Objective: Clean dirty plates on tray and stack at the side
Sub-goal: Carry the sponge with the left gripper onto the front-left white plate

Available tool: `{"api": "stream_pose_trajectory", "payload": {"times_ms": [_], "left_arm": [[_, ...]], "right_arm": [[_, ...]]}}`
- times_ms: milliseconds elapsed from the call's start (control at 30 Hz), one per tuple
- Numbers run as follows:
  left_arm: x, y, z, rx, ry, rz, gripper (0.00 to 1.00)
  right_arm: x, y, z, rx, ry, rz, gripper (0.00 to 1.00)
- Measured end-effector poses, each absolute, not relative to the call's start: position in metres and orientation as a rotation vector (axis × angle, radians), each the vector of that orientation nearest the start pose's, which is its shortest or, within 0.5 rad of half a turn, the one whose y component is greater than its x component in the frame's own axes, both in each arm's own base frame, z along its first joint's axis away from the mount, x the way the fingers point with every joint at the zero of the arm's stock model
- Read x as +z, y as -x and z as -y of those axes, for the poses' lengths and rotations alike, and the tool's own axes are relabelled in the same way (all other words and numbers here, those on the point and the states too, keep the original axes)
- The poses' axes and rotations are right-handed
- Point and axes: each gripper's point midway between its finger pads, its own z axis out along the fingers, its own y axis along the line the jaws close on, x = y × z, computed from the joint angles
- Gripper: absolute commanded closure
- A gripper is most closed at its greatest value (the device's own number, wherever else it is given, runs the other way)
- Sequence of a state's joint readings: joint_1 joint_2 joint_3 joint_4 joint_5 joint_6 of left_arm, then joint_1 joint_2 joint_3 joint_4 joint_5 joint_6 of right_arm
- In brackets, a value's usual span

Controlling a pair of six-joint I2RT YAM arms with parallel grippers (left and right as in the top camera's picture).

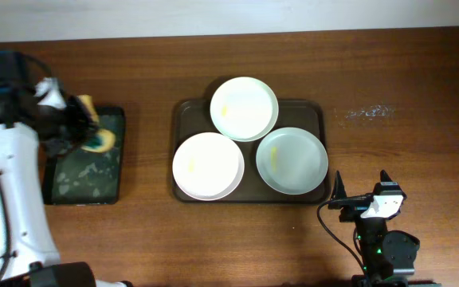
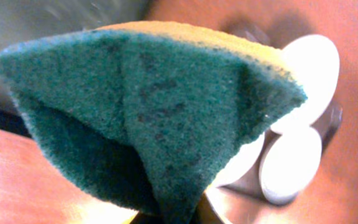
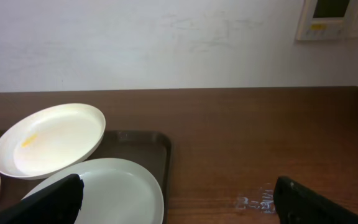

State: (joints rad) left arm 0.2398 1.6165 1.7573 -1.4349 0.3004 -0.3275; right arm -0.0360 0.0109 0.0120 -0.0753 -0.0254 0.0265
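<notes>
Three white plates lie on the dark brown tray [image 1: 309, 108]: a top plate [image 1: 244, 108] overlapping the others, a left plate [image 1: 207, 166] and a right plate [image 1: 292, 160], each with a faint yellow smear. My left gripper [image 1: 86, 127] is shut on a green and yellow sponge [image 2: 160, 118] above the small black tray [image 1: 86, 171]. The sponge fills the left wrist view, with plates [image 2: 291, 162] behind it. My right gripper [image 1: 362, 187] is open and empty near the front edge, right of the tray. The right wrist view shows the top plate [image 3: 51, 140] and right plate [image 3: 114, 190].
The small black tray holds soapy water at the far left. A wet patch [image 1: 369, 112] lies on the wooden table right of the brown tray, and it also shows in the right wrist view [image 3: 257, 200]. A white wall stands behind the table.
</notes>
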Motion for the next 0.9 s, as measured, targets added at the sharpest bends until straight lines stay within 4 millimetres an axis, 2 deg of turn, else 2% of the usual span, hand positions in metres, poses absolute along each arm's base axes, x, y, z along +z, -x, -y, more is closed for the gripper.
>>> {"api": "stream_pose_trajectory", "payload": {"times_ms": [33,100,167,233,333,367,433,500,633,667,700,733,767,833,900], "left_arm": [[0.232,-0.332,-0.005,-0.473,0.643,-2.811,1.0],[0.198,-0.329,0.047,-0.509,0.427,-2.927,1.0],[0.146,-0.317,0.103,-0.534,0.185,-3.014,1.0],[0.105,-0.306,0.142,-0.557,0.035,-3.024,1.0],[0.075,-0.3,0.183,-0.572,-0.11,-2.972,0.99],[0.072,-0.299,0.188,-0.544,-0.111,-2.964,0.97],[0.071,-0.31,0.189,-0.46,-0.069,-2.917,0.97],[0.071,-0.316,0.185,-0.402,-0.031,-2.893,0.9],[0.067,-0.325,0.183,-0.378,0.03,-2.852,0.87],[0.061,-0.322,0.182,-0.374,0.063,-2.855,0.82],[0.056,-0.319,0.182,-0.371,0.077,-2.86,0.67],[0.051,-0.318,0.186,-0.379,0.08,-2.849,0.36],[0.048,-0.316,0.19,-0.385,0.079,-2.851,0.29],[0.045,-0.313,0.198,-0.397,0.063,-2.849,0.28],[0.045,-0.311,0.197,-0.388,0.055,-2.858,0.27]], "right_arm": [[0.158,-0.246,0.005,0.014,-0.032,-1.645,0.02],[0.158,-0.246,0.004,0.014,-0.032,-1.645,0.02],[0.158,-0.246,0.004,0.014,-0.032,-1.647,0.02],[0.158,-0.246,0.004,0.014,-0.032,-1.645,0.02],[0.158,-0.246,0.004,0.013,-0.031,-1.645,0.02],[0.158,-0.246,0.004,0.014,-0.032,-1.645,0.02],[0.158,-0.246,0.004,0.014,-0.032,-1.645,0.02],[0.158,-0.246,0.004,0.014,-0.032,-1.645,0.02],[0.158,-0.246,0.005,0.013,-0.032,-1.645,0.02],[0.158,-0.246,0.004,0.014,-0.031,-1.645,0.01],[0.158,-0.246,0.004,0.014,-0.031,-1.645,0.02],[0.158,-0.246,0.004,0.014,-0.031,-1.645,0.02],[0.158,-0.246,0.004,0.014,-0.031,-1.645,0.02],[0.158,-0.246,0.004,0.014,-0.032,-1.645,0.02],[0.158,-0.246,0.004,0.014,-0.032,-1.645,0.02]]}}
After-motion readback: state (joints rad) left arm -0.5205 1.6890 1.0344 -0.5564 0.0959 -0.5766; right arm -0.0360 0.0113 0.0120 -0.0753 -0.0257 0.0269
